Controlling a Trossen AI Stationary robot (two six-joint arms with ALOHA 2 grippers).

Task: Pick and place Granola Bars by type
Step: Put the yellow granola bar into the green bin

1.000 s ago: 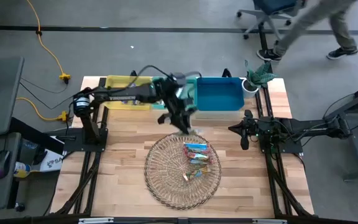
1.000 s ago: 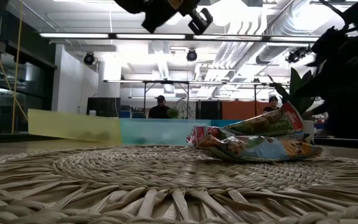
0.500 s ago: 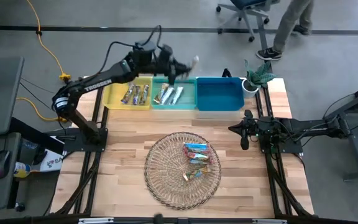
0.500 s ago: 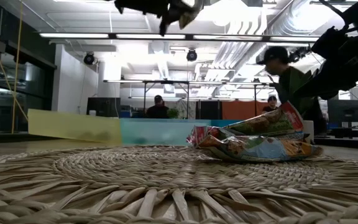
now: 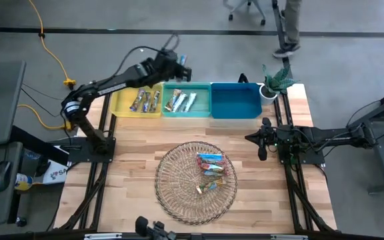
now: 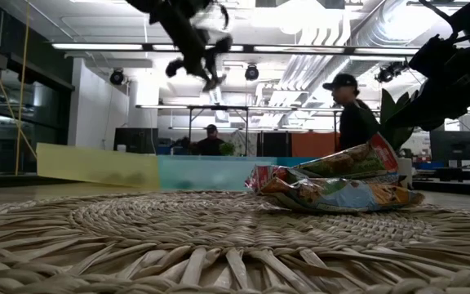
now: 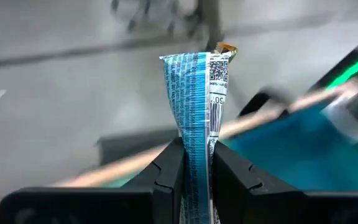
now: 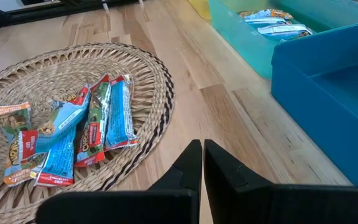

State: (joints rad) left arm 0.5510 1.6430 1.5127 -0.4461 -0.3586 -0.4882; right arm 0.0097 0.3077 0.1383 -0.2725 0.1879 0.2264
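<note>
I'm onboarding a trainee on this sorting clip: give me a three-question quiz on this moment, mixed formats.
1. True or false: the left pincer is shut on a blue-white bar.
2. Which bin holds no bars? A) yellow bin B) teal bin C) blue bin
3. Fill in: the bars not yet sorted lie on the ____ tray.

Key: 1 true. 2 C; the yellow and teal bins each hold bars. 3 wicker. The right pincer waits shut at the table's right side.
</note>
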